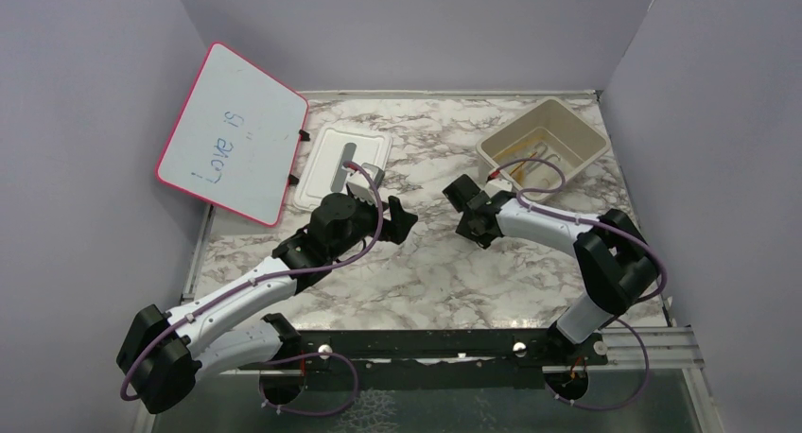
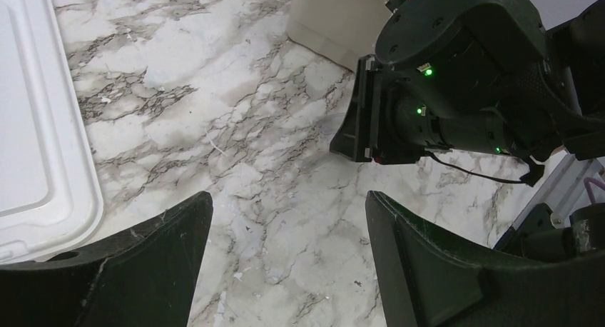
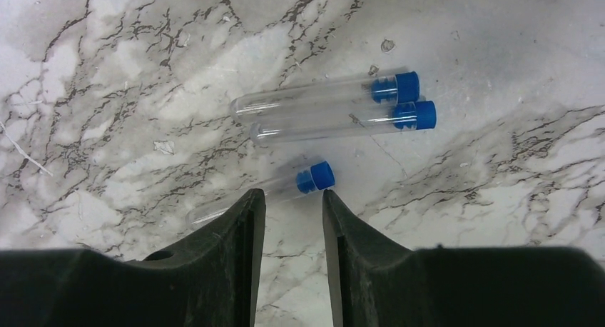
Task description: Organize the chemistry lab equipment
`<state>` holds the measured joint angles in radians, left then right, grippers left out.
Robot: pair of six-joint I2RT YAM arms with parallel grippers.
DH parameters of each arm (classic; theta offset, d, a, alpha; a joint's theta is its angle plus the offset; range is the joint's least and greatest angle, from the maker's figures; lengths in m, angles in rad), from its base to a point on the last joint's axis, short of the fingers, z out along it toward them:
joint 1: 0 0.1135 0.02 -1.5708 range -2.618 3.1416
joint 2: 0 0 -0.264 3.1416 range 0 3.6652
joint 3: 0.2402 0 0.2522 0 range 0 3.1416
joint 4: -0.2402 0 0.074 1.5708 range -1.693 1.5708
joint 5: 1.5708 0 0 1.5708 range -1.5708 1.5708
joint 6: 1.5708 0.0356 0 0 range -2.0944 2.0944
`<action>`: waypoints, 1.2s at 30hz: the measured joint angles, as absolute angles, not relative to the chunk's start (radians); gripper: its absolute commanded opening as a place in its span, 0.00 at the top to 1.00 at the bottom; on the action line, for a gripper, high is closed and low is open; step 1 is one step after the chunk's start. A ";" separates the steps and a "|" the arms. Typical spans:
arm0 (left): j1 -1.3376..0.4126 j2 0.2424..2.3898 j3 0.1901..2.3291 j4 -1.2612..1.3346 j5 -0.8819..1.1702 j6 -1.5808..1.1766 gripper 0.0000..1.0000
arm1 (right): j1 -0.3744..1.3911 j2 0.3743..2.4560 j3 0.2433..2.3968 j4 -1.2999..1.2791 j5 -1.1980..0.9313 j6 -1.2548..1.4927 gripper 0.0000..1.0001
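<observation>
Your right claw [image 3: 292, 195] hangs low over the middle of the desk [image 3: 499, 220], fingers a narrow gap apart with nothing between them. Just beyond it a blue-capped test tube [image 3: 321, 93] lies touching a second tube [image 3: 335, 122], side by side. A third tube [image 3: 312, 178] lies partly under one finger. Your left claw [image 2: 289, 205] is spread wide and empty, beside the white lid [image 2: 36, 127] toward the far edge.

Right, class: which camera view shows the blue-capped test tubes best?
The right wrist view: three clear blue-capped test tubes lie on the marble table, one partly behind the right gripper. The top and left wrist views show none of them.
</observation>
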<state>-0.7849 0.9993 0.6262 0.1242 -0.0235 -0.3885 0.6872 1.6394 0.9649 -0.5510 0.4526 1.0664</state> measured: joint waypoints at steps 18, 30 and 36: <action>-0.785 1.007 0.626 0.124 -0.024 -0.399 0.19 | 0.688 1.607 0.947 -0.532 0.440 0.977 0.39; -0.785 1.016 0.626 0.102 -0.025 -0.400 0.19 | 0.706 1.636 1.021 -0.529 0.461 1.020 0.40; -0.785 1.016 0.626 0.101 -0.026 -0.400 0.19 | 0.707 1.700 1.090 -0.600 0.520 1.104 0.40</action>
